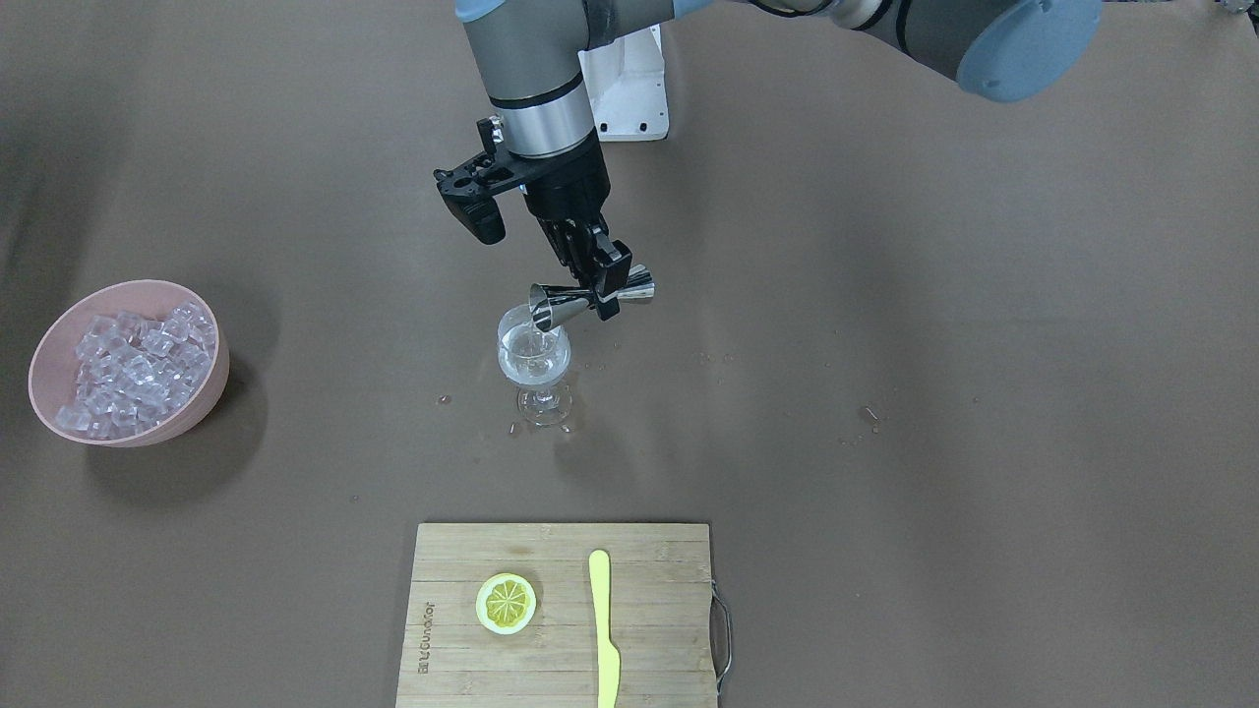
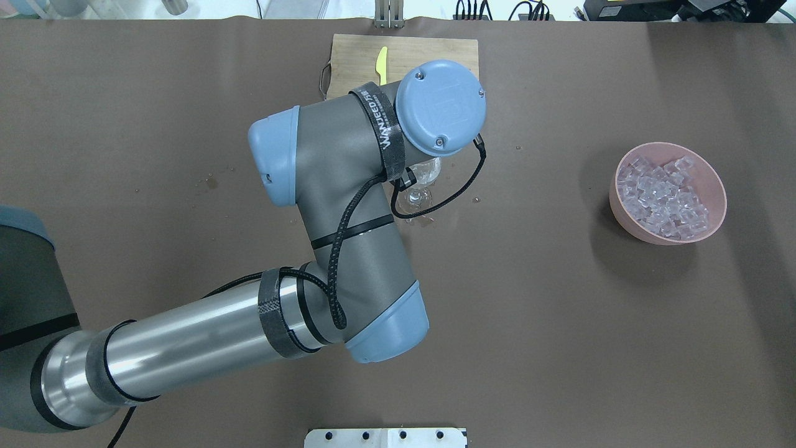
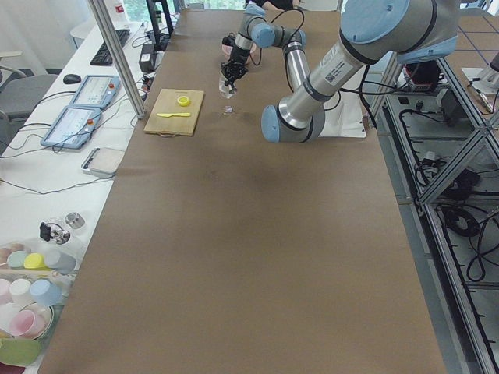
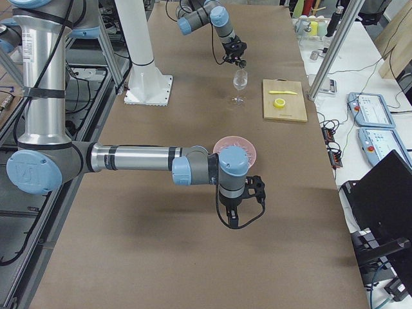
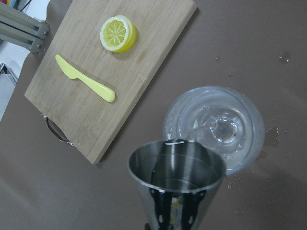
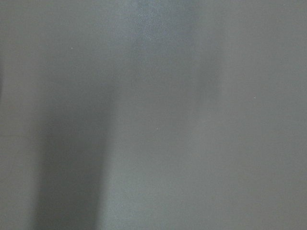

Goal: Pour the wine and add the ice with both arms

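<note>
My left gripper (image 1: 602, 285) is shut on a steel double-ended jigger (image 1: 590, 293), which lies tipped sideways with its mouth over the rim of a clear wine glass (image 1: 534, 356). A thin stream of clear wine runs into the glass, and a good deal of wine (image 1: 532, 366) lies in the bowl. The left wrist view shows the jigger's mouth (image 5: 176, 177) right beside the glass (image 5: 225, 129). The ice (image 1: 138, 369) fills a pink bowl (image 1: 202, 408) far to one side. The right arm's wrist (image 4: 233, 170) hangs near that bowl in the exterior right view. I cannot tell how its fingers stand.
A bamboo cutting board (image 1: 669, 610) carries a lemon slice (image 1: 506, 603) and a yellow plastic knife (image 1: 605, 629). Water drops dot the brown table around the glass foot. The white stand base (image 1: 629, 88) sits behind the glass. The right wrist view shows only blurred table.
</note>
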